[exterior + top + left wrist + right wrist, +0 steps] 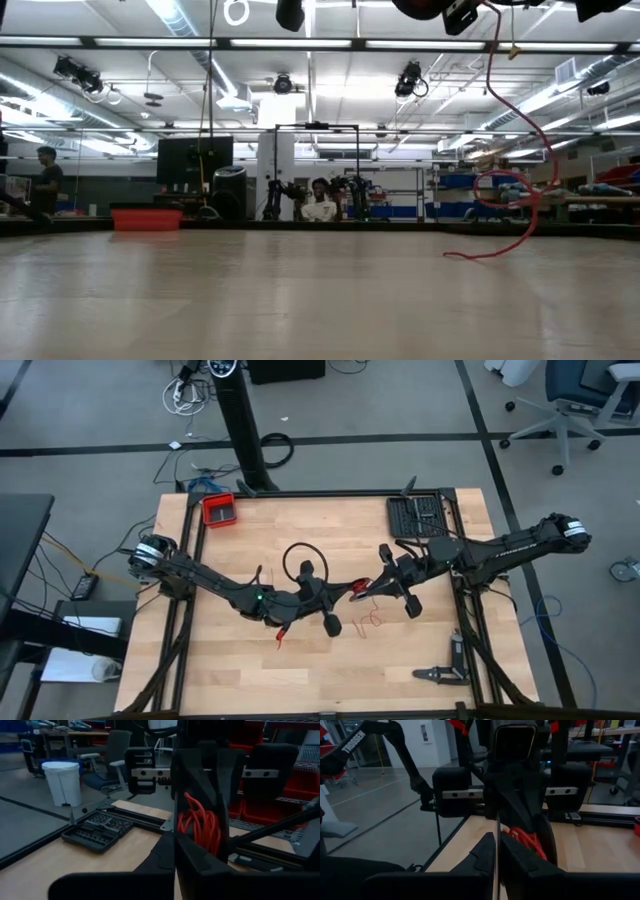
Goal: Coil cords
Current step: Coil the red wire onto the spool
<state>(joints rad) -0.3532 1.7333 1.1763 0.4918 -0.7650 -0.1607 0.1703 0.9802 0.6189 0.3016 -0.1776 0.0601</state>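
Observation:
The cords show as one thin red cord. Part of it is a small coiled bundle (358, 592) (200, 825) held above mid-table between my two grippers, which face each other level. My left gripper (345, 597) (175, 852) is shut on the bundle. My right gripper (377, 586) (497, 852) meets the bundle from the other side with its fingers slightly apart; I cannot tell whether they touch it. The cord's free part (515, 190) hangs in a loose loop, and its end lies on the tabletop (371, 620). My left gripper pinches the red coiled bundle (526, 840) between its two fingers. It comes level from the table's left. My right gripper's fingers hide which strands it has. The bundle is clear of the table and the cord's tail (500, 80) hangs slack below it.
A black cable loop (298, 560) rises from my left gripper. A red tray (218, 510) sits at the far left corner and a black tool case (418, 517) at the far right. A clamp tool (445, 672) lies near the front right. People show in the room beyond.

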